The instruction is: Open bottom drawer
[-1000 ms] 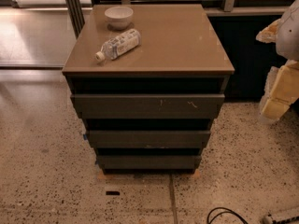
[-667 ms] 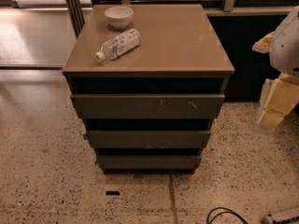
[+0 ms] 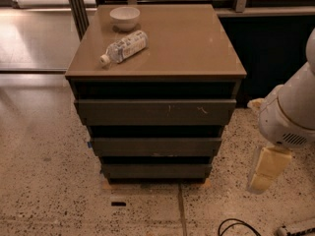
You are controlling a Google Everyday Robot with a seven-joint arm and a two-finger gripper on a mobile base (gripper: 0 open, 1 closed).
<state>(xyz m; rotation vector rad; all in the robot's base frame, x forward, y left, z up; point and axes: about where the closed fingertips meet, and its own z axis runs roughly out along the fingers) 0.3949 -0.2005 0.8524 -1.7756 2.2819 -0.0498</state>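
Note:
A grey-brown cabinet (image 3: 162,43) stands on the speckled floor with three handleless dark drawers, all shut. The bottom drawer (image 3: 156,171) is the lowest and narrowest front, plain and unmarked. Above it is the middle front (image 3: 156,146) with a blue bit at its left edge, then the widest front (image 3: 155,112) with white scratches. My white arm (image 3: 290,112) comes in from the right. My cream-coloured gripper (image 3: 263,173) hangs below it, right of the cabinet at about the bottom drawer's height, apart from it.
A white bowl (image 3: 124,17) and a plastic bottle (image 3: 123,46) lying on its side sit on the cabinet top. A black cable (image 3: 236,226) lies on the floor at the lower right. A dark wall and railing stand behind the cabinet.
My arm has come further into view from the right and moved down. The gripper is now lower and closer to the cabinet's right side. The drawers have not moved.

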